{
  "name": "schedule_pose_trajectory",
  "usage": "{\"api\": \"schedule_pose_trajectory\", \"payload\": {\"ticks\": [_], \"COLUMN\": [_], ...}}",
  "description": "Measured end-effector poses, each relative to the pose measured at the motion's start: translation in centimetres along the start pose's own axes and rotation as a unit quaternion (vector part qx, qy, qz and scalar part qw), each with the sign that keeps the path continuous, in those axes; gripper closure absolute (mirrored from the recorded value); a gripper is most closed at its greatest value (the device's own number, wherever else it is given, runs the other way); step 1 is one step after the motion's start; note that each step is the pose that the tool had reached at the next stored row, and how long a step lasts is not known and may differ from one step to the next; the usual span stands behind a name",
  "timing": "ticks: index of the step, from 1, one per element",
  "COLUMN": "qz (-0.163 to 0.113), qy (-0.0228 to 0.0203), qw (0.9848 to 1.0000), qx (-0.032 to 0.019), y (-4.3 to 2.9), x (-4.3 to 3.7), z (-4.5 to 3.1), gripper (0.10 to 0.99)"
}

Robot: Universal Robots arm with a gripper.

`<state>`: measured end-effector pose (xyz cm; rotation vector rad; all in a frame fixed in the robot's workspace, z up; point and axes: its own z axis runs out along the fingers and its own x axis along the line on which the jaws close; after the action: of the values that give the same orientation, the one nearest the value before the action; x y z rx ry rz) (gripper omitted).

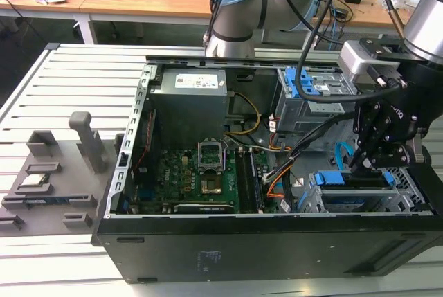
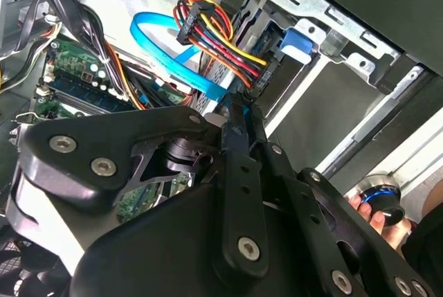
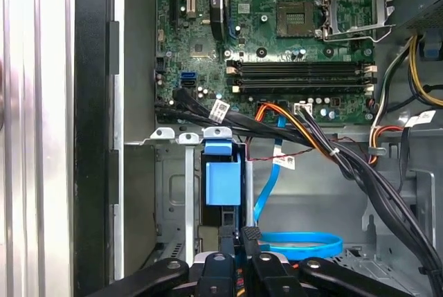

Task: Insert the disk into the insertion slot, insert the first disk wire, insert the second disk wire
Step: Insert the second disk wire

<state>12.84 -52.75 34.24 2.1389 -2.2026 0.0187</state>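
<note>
The disk, framed by its blue carrier, sits inside the insertion slot, a silver metal cage at the case's front corner on the exterior view's right. My gripper hangs right over the disk's end. Its fingers are pressed together on the end of a blue disk wire, which loops away behind them. A bundle of red, yellow and black wires ends in a black plug against the disk, touching my fingertips. In the first wrist view my gripper is just below the blue carrier.
The open computer case holds the motherboard, the power supply and a grey bay with blue latches. Black cable bundles cross beside the cage. A person's hand holds a knob near the case.
</note>
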Motion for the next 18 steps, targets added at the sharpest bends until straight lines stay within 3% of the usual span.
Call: {"api": "schedule_pose_trajectory", "payload": {"ticks": [7,8,10,13,15,17,18], "qz": [0.0,0.0,0.0,0.0,0.0,0.0,0.0], "qy": [0.0003,0.0003,0.001,0.001,0.001,0.001,0.001], "qw": [1.0,1.0,1.0,1.0,1.0,1.0,1.0], "qx": [0.0002,0.0,0.0,0.0,0.0001,0.0,0.0], "y": [-0.03,-0.03,-0.01,0.04,0.12,0.16,0.2], "x": [-0.03,-0.03,-0.01,0.06,0.03,0.04,0.09], "z": [0.52,0.55,0.33,-0.96,-2.71,-3.68,-4.63], "gripper": [0.925,0.851,0.851,0.851,0.851,0.867,0.98]}}
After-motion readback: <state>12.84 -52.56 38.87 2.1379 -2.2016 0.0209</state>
